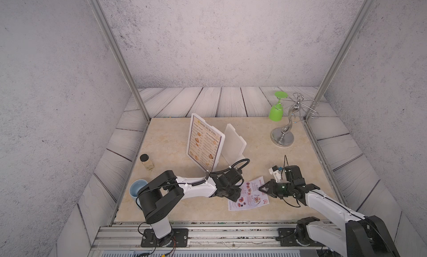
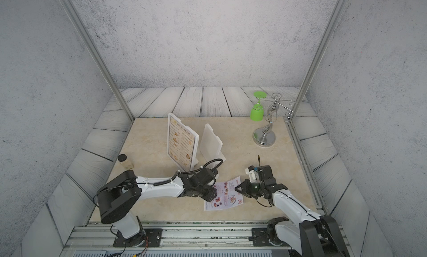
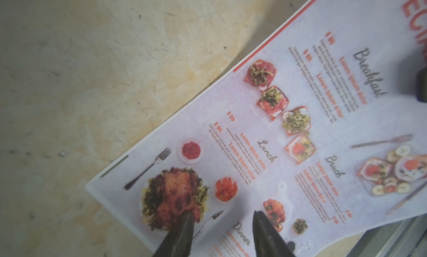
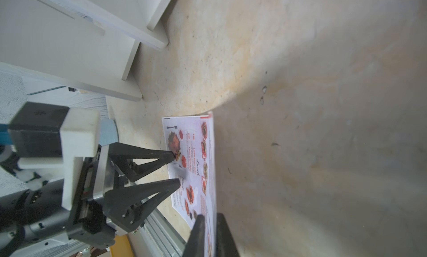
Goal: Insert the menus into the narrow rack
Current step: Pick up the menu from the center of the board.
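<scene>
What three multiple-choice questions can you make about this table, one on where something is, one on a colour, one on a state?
1. Where is the big menu?
A. lying flat
B. standing in the white rack
C. rolled up

2. What colour is the glass hanging upside down on the metal stand?
A. green
B. red
C. clear

3. How do the jaws of the left arm stand?
A. shut tight on nothing
B. open, tips over the small menu
C. shut on the big menu

Answers:
1 B: both top views show it upright in a slot of the rack.
2 A: its bowl, stem and foot are all bright green.
3 B: the right wrist view shows the two tips apart above the sheet.
</scene>
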`<act>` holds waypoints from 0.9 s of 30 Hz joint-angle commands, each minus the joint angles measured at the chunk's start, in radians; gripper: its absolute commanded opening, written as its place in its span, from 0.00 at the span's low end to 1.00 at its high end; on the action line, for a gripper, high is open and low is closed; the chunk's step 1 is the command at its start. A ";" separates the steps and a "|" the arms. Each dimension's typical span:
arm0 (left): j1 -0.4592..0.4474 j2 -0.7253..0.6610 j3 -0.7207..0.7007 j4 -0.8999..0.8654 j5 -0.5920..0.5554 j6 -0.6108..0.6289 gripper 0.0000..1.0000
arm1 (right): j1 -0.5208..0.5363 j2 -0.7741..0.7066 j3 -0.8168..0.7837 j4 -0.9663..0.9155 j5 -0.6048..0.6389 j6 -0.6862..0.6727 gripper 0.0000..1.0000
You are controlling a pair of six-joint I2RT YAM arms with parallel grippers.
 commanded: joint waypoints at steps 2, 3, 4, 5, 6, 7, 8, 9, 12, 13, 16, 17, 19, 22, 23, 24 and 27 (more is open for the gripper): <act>0.008 -0.046 0.039 -0.058 -0.027 0.039 0.47 | 0.006 -0.023 0.057 -0.060 0.018 -0.034 0.05; 0.012 -0.062 0.048 -0.073 -0.034 0.049 0.47 | 0.006 -0.033 0.074 -0.086 0.029 -0.046 0.03; 0.019 -0.082 0.057 -0.086 -0.038 0.058 0.47 | 0.006 -0.048 0.096 -0.120 0.044 -0.064 0.02; 0.026 -0.102 0.063 -0.097 -0.041 0.068 0.48 | 0.008 -0.060 0.116 -0.152 0.058 -0.079 0.01; 0.032 -0.127 0.074 -0.114 -0.050 0.079 0.48 | 0.008 -0.073 0.148 -0.196 0.074 -0.102 0.00; 0.038 -0.152 0.086 -0.137 -0.061 0.091 0.49 | 0.009 -0.085 0.180 -0.239 0.089 -0.124 0.00; 0.043 -0.177 0.098 -0.155 -0.069 0.102 0.50 | 0.011 -0.096 0.207 -0.278 0.102 -0.143 0.00; 0.048 -0.205 0.109 -0.175 -0.077 0.115 0.51 | 0.012 -0.109 0.239 -0.318 0.116 -0.161 0.00; 0.049 -0.288 0.146 -0.240 -0.118 0.154 0.54 | 0.021 -0.149 0.326 -0.430 0.153 -0.210 0.00; 0.051 -0.319 0.152 -0.255 -0.135 0.166 0.55 | 0.026 -0.162 0.354 -0.467 0.164 -0.224 0.00; 0.054 -0.412 0.161 -0.285 -0.181 0.206 0.59 | 0.042 -0.187 0.428 -0.538 0.183 -0.263 0.00; 0.057 -0.447 0.168 -0.298 -0.192 0.224 0.61 | 0.049 -0.190 0.455 -0.562 0.182 -0.277 0.00; 0.064 -0.505 0.185 -0.327 -0.201 0.260 0.64 | 0.066 -0.184 0.511 -0.603 0.172 -0.305 0.00; 0.075 -0.564 0.223 -0.376 -0.206 0.329 0.65 | 0.134 -0.159 0.619 -0.670 0.205 -0.358 0.00; 0.079 -0.578 0.236 -0.390 -0.211 0.350 0.66 | 0.162 -0.142 0.662 -0.701 0.221 -0.381 0.00; 0.080 -0.592 0.252 -0.400 -0.212 0.369 0.65 | 0.183 -0.120 0.702 -0.730 0.227 -0.403 0.00; 0.081 -0.625 0.277 -0.411 -0.190 0.432 0.66 | 0.248 -0.071 0.804 -0.787 0.245 -0.452 0.00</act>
